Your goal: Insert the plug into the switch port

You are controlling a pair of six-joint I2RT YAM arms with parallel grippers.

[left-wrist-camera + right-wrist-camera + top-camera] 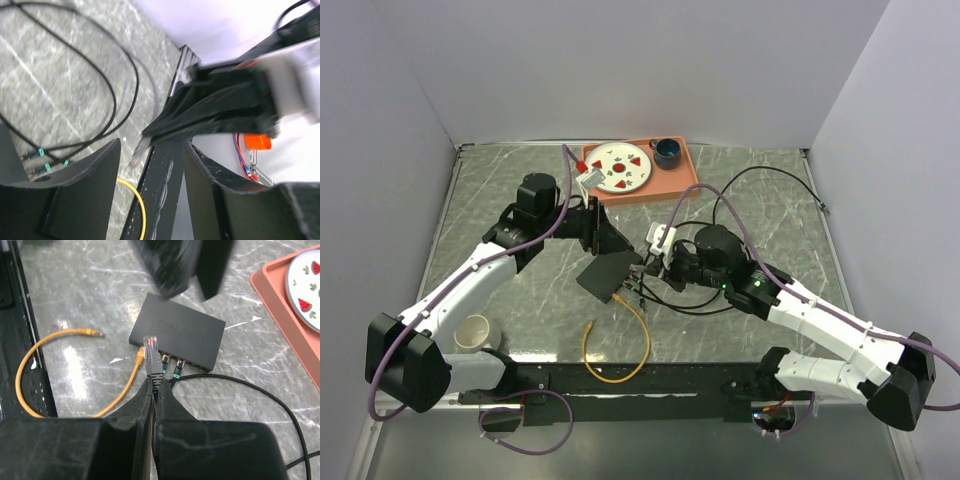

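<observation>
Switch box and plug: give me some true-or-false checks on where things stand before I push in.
1. The right hand is shut on the plug. True.
2. The plug is seated in the switch box. False: its clear body is fully exposed, held well above the box.
3. Two black cables are already plugged into the box. True.
4. The yellow cable lies on the orange tray. False: it lies on the table.
5. The left hand is shut on the box. False: its fingers are spread open.
</observation>
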